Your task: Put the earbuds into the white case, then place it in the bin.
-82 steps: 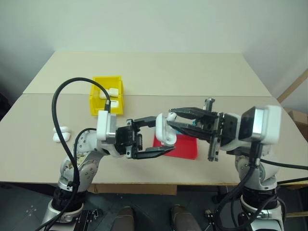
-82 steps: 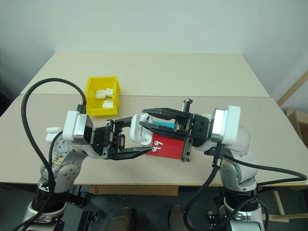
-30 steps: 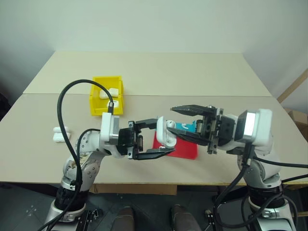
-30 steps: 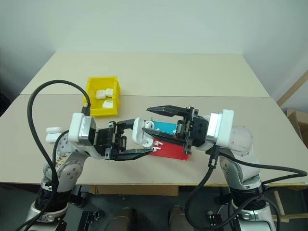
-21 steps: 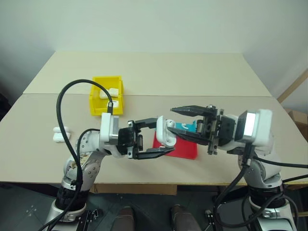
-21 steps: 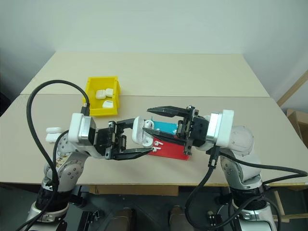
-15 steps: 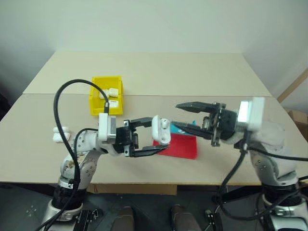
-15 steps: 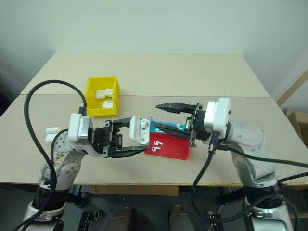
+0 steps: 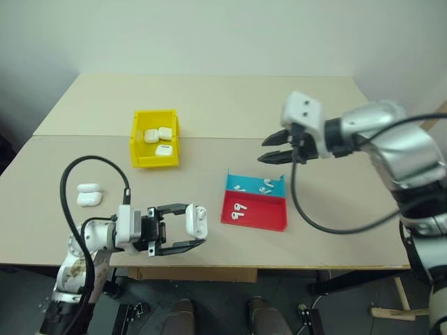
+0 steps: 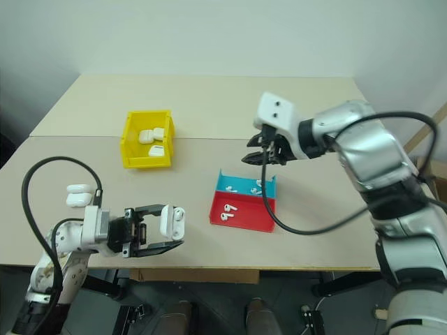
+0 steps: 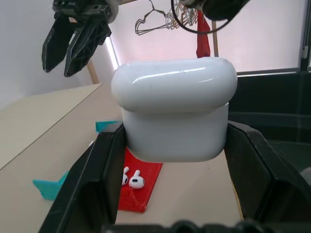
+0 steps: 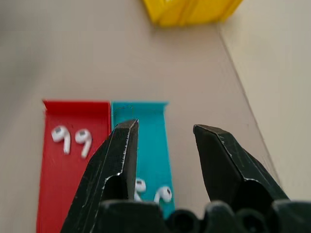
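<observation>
Head view: left gripper point(image 9: 187, 231) low near the table's point(image 9: 230, 105) front edge, pinching the white case point(image 9: 196, 222) between its two black fingers, lid open. Right gripper point(image 9: 276, 148) raised above the far end of the red-and-blue tray point(image 9: 276, 216), fingers spread, nothing between them. Two earbuds point(image 9: 239, 209) in the red half, more earbuds in the blue half. Yellow bin point(image 9: 140, 152) at the left back, three white cases inside. One spare white case point(image 9: 89, 196) on the table left of the left arm.

Left wrist view: case point(image 11: 174, 115) clamped upright between the fingers point(image 11: 99, 170); red tray section with two earbuds point(image 11: 131, 179) beyond it.

Right wrist view: fingers point(image 12: 112, 165) parted and empty, hanging over the blue half; earbud pair point(image 12: 72, 138) in the red half, bin corner point(image 12: 190, 10) beyond.
</observation>
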### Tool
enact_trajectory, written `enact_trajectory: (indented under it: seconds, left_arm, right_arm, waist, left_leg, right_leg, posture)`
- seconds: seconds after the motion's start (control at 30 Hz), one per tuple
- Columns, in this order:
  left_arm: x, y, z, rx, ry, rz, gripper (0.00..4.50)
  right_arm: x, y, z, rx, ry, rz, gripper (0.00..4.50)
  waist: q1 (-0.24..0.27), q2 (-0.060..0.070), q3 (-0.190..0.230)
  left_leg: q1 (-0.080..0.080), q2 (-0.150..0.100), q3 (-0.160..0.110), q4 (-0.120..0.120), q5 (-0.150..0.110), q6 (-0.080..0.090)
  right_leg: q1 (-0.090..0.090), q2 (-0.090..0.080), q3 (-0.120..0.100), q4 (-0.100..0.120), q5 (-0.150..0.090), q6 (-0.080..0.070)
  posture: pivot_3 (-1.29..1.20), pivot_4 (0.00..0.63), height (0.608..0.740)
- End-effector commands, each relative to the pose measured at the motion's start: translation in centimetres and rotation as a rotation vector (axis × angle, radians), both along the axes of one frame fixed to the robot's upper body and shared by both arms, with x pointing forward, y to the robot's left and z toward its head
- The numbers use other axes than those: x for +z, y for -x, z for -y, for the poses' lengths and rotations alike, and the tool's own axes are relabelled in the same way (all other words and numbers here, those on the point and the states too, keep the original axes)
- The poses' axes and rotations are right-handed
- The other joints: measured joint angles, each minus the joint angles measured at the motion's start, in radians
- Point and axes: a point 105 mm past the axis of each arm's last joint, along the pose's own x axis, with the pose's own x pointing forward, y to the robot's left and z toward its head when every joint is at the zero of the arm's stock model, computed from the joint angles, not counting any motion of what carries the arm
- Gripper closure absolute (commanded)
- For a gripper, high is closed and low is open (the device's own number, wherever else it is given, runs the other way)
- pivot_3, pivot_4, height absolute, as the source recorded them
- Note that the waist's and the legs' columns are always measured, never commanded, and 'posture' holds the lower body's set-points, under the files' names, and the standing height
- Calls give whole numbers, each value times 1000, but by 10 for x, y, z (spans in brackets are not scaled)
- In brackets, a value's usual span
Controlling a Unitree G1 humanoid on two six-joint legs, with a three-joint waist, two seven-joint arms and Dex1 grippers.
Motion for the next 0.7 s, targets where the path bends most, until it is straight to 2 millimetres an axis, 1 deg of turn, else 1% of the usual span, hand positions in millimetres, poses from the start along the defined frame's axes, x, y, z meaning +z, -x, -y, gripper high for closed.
enact_trajectory:
  seconds: [0.03,0.13,0.27,0.37,0.47,0.7]
  left_arm:
    - [3,4,-3,18,-10,63,1725]
    - [2,7,-2,20,2,62,1725]
    - [2,7,1,33,10,64,1725]
    - [3,6,2,37,13,67,1725]
    - [4,6,3,39,14,75,1725]
    - [5,6,6,46,16,81,1725]
  right_arm:
    - [-7,-12,1,-6,149,-14,2247]
    - [-12,-19,-2,15,212,-8,2247]
    - [-16,-27,-16,69,249,18,2247]
    - [-21,-36,-23,67,262,22,2247]
    - [-32,-45,-18,42,337,20,2247]
    - [-43,-55,-4,-26,411,-25,2247]
  waist:
    - [1,0,0]
    - [1,0,0]
    - [-1,0,0]
    - [-3,0,0]
    - [-3,1,0]
    - [-2,1,1]
  left_leg:
    - [-1,0,0,0,0,0]
    - [0,0,0,0,0,0]
    - [0,0,0,0,0,0]
    - [1,0,0,0,0,0]
    - [1,0,0,0,0,0]
    - [0,0,0,0,0,0]
  right_leg:
    - [0,0,0,0,0,0]
    - [-1,0,0,1,0,0]
    - [-1,0,0,1,0,0]
    - [-1,0,0,2,0,0]
    - [-1,0,0,2,0,0]
    - [-1,0,0,2,0,0]
  posture:
    - [0,150,740]
    - [0,150,740]
    - [0,150,740]
    - [0,150,740]
    - [0,150,740]
    - [0,150,740]
